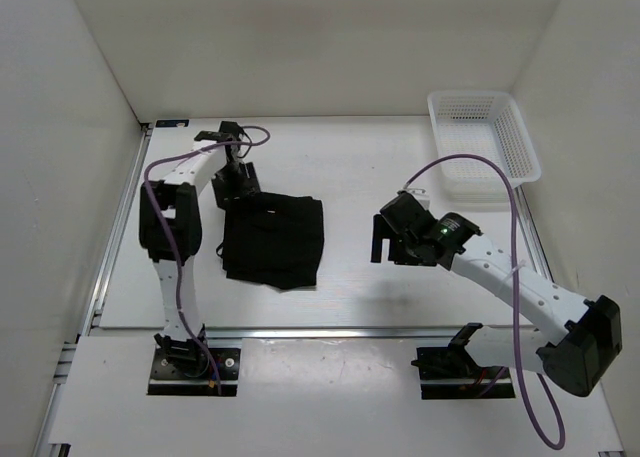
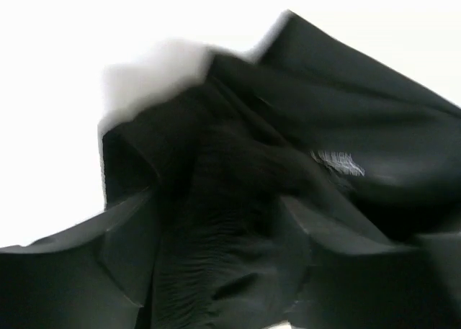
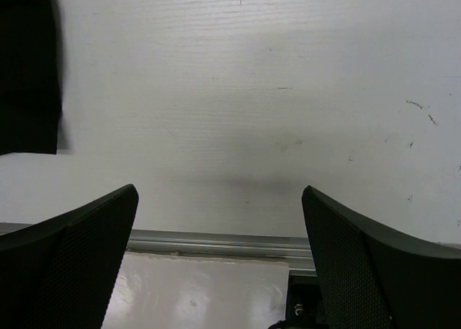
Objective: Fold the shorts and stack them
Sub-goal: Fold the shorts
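The black soft fabric shorts (image 1: 275, 242) are seen lying folded on the white table (image 1: 360, 167), left of its middle and just in front of the left arm's reach. The bundle is nearly square, so a long axis can hardly be made out; its sides are set roughly along the table's edges, with a slight skew. The near edge is uneven, and a small flap is seen sticking out at the left side. Which edge is the waist cannot be told from above.

The left claw (image 1: 238, 185) is lowered onto the far-left corner of the shorts. In the left wrist view the frame is filled by bunched black cloth – a ribbed, gathered band runs down the middle and a small white mark (image 2: 338, 162) is shown to the right of it. This claw is open, not clenched on the cloth, though this is hard to see, since black is set against black.

The right claw (image 3: 220, 199) is held released, its two fingers spread wide over bare table, near the right side of the shorts but apart from them. A white plastic mesh basket (image 1: 520, 137) is placed at the far right corner – well apart from the shorts.
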